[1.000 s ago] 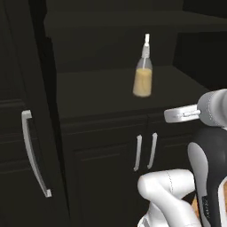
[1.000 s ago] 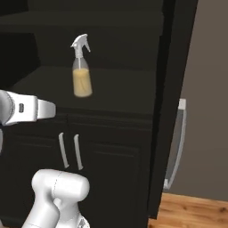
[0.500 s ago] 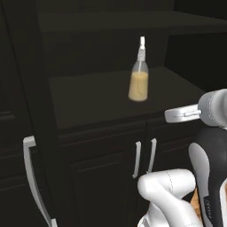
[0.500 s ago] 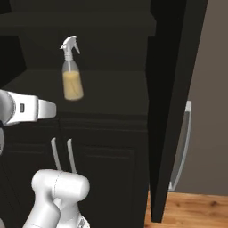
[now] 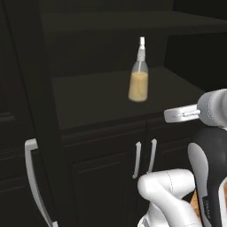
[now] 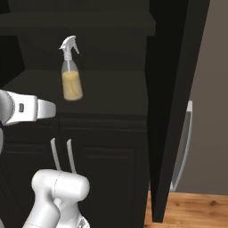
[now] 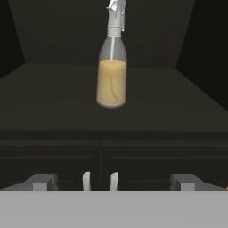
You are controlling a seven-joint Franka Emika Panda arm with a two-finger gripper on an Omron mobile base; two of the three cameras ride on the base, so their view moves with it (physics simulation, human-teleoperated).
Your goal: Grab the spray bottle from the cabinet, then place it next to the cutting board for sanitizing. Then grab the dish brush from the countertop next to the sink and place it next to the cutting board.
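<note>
The spray bottle (image 7: 111, 75) stands upright on a dark shelf (image 5: 111, 95) of the open cabinet (image 6: 173, 89), near the shelf's middle and set back from its front edge. The gripper (image 7: 113, 181) hangs short of that edge and below the bottle, facing it squarely, fingertips (image 7: 42, 181) spread wide with nothing between them. Judging by its small size, the bottle should be light, its clear body stiff but smooth enough to slip. The round body around the liquid, below the tapering shoulder, looks the safest hold; the thin neck and sprayer head offer little to grip, and a nudge high up could tip it. Pale yellow-tan liquid fills roughly the lower half, a dip tube shows inside, and a whitish-grey trigger head tops it.
</note>
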